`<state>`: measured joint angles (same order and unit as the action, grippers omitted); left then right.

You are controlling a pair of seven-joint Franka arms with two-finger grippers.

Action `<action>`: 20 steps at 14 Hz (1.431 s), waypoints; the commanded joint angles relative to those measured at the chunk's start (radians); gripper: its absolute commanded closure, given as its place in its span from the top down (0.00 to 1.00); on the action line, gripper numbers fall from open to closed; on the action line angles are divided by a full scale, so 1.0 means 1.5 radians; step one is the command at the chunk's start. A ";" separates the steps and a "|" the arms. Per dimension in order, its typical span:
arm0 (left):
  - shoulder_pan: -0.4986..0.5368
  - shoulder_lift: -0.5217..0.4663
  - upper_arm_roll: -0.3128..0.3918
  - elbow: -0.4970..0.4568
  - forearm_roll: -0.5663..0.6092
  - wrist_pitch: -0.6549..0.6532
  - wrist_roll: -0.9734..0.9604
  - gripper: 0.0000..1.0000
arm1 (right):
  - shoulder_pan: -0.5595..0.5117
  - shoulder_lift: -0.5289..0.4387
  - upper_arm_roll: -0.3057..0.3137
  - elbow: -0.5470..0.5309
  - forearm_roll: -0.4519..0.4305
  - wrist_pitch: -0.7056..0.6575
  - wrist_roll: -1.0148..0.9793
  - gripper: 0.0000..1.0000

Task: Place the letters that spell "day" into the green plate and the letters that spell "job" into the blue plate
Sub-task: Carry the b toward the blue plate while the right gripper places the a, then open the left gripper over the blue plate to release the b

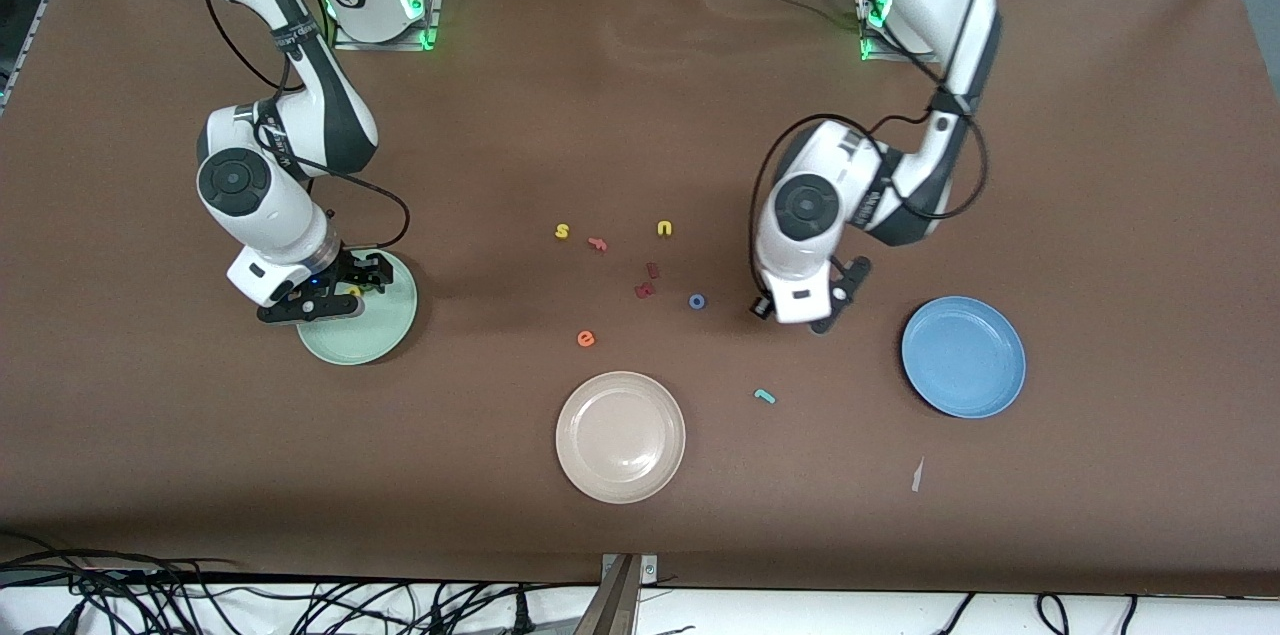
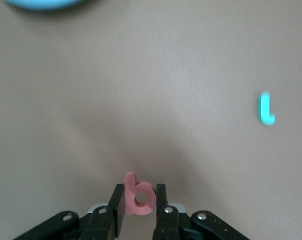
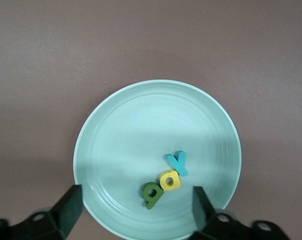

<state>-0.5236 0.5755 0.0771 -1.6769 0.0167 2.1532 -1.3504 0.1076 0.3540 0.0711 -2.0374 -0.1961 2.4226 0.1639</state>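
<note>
My left gripper (image 2: pixel 140 200) is shut on the salmon b (image 2: pixel 140 196), which stands upright between the fingers. In the front view that gripper (image 1: pixel 822 321) is over bare table between the blue o (image 1: pixel 697 301) and the blue plate (image 1: pixel 963 356); the b is hidden there. The teal j (image 1: pixel 765 396) (image 2: pixel 265 110) lies on the table nearer the camera. My right gripper (image 3: pixel 137 209) (image 1: pixel 340 300) hangs open over the green plate (image 3: pixel 141 125) (image 1: pixel 372 335). In that plate lie the green d (image 3: pixel 152 194), the yellow a (image 3: pixel 170 180) and the teal y (image 3: pixel 177 163), side by side.
A beige plate (image 1: pixel 620 435) sits near the table's front edge. Mid-table lie a yellow s (image 1: pixel 562 231), a yellow u (image 1: pixel 664 228), an orange e (image 1: pixel 586 339), a salmon letter (image 1: pixel 598 243) and two dark red letters (image 1: pixel 646 290). A paper scrap (image 1: pixel 917 475) lies near the blue plate.
</note>
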 commanded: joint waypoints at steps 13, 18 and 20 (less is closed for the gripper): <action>0.296 -0.004 -0.004 -0.009 0.078 0.027 0.683 0.72 | -0.003 -0.094 -0.006 0.319 0.117 -0.485 -0.015 1.00; 0.267 -0.007 -0.015 0.014 0.018 0.024 0.575 1.00 | -0.005 -0.137 -0.036 0.337 0.147 -0.527 -0.020 1.00; 0.227 0.002 -0.016 0.034 -0.005 0.024 0.462 1.00 | -0.004 -0.139 -0.051 0.339 0.148 -0.528 -0.021 1.00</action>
<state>-0.1237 0.5707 0.0479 -1.6598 0.0403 2.1975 -0.5222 0.0993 0.1477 0.0137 -1.5430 0.0070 1.6517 0.1406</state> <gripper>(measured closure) 0.000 0.000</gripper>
